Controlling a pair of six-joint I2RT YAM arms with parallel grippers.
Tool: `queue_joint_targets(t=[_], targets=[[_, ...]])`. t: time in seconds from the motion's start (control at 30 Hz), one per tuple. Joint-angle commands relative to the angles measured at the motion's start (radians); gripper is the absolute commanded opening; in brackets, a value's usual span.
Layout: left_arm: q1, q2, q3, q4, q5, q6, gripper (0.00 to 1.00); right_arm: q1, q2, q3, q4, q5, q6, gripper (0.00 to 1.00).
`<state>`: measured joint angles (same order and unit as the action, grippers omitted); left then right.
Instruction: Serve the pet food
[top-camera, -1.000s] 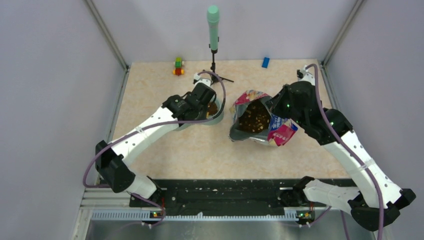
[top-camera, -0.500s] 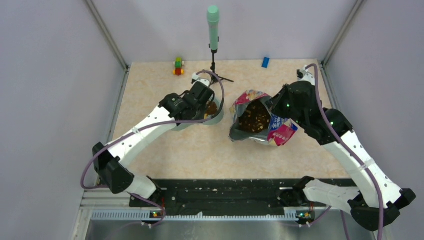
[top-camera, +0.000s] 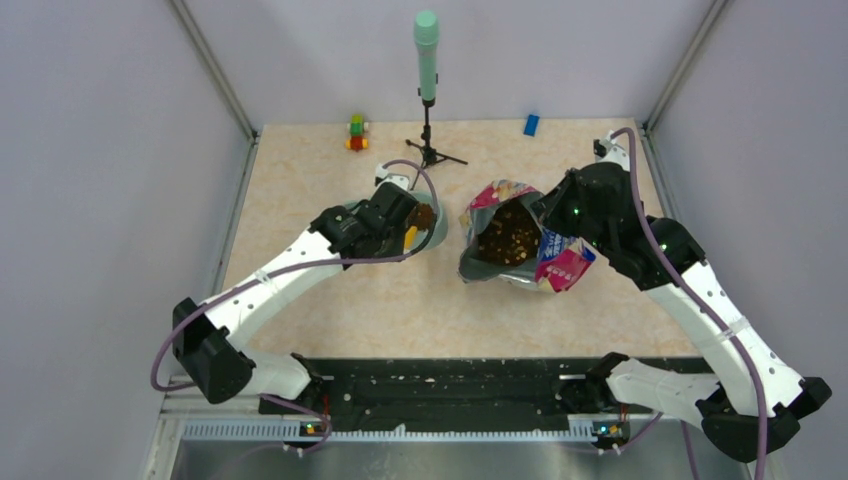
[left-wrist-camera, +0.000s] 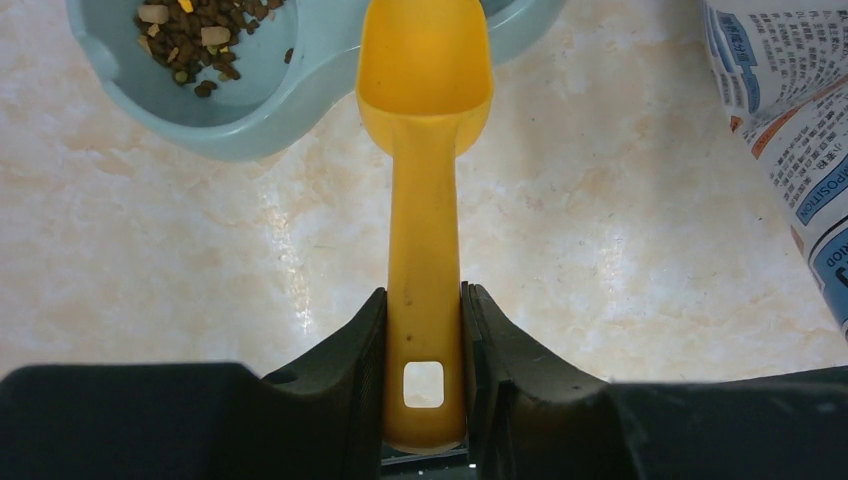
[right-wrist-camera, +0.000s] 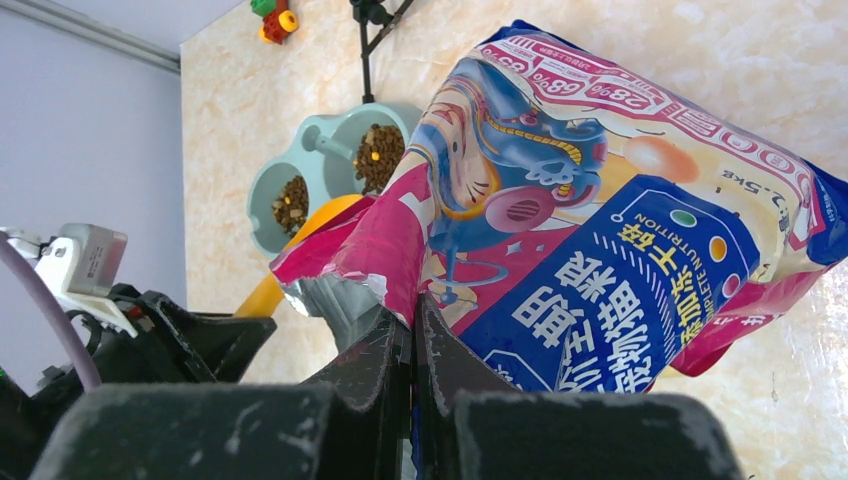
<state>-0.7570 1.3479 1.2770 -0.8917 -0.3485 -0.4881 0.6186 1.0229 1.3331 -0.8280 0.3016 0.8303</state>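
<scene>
My left fingers (left-wrist-camera: 424, 300) are clamped on both sides of the handle of a yellow scoop (left-wrist-camera: 424, 150), which points straight away from me with its cup reaching over the near rim of a pale blue double bowl (left-wrist-camera: 250, 110). My right fingers (right-wrist-camera: 412, 315) are pressed together on the torn top edge of a glossy bag (right-wrist-camera: 600, 220), holding its mouth open. The bowl stands on the bench (top-camera: 330, 290) a little left of the middle, and the bag lies just beside it on the right, toward the right edge. The pet food (left-wrist-camera: 200, 40) sits as brown kibble in both cups of the bowl, and more of it fills the open mouth of the bag. Past the bowl, near the far edge, stands a microphone stand (top-camera: 428, 90); some toy blocks (top-camera: 357, 131) lie to its left and a blue block (top-camera: 531, 124) to its right.
</scene>
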Motion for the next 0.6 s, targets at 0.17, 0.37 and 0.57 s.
queue_joint_targets(t=[0.17, 0.37, 0.57], targets=[[0.002, -0.106, 0.093, 0.035, 0.002, 0.043, 0.00, -0.008, -0.021, 0.006, 0.035, 0.010, -0.010, 0.00], [0.001, -0.276, 0.093, 0.133, 0.134, 0.166, 0.00, -0.008, -0.014, 0.013, 0.040, 0.009, -0.016, 0.00], [-0.050, -0.418, 0.109, 0.184, 0.428, 0.339, 0.00, -0.007, 0.003, 0.019, 0.049, -0.003, -0.017, 0.00]])
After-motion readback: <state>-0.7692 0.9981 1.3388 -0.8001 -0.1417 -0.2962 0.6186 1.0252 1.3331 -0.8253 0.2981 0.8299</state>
